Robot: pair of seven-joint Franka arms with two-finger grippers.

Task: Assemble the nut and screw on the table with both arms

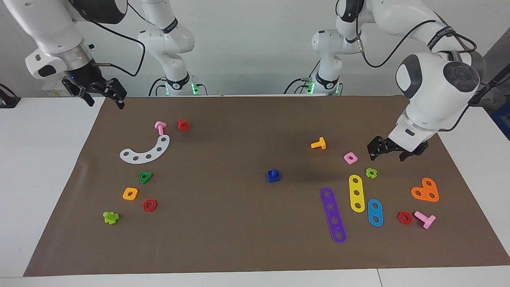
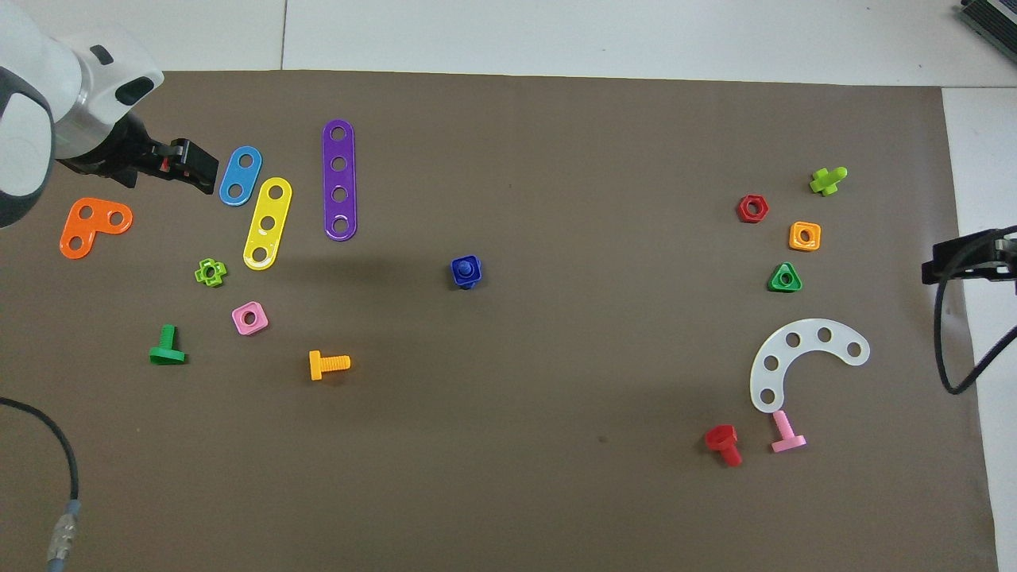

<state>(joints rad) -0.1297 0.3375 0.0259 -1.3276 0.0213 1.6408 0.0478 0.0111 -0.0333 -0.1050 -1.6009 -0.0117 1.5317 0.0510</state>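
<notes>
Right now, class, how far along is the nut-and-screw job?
Done: the screw stands in the nut mid-mat, joined, with nothing touching them. In hand: nothing; the left gripper is open above the mat at its own end, and the right gripper waits open at the mat's corner. Left: apparently nothing.

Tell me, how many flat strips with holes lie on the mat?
3, side by side toward the left arm's end: the purple strip, the yellow strip and the short blue strip. None seems hidden. The curved white piece and orange angle aren't counted.
</notes>
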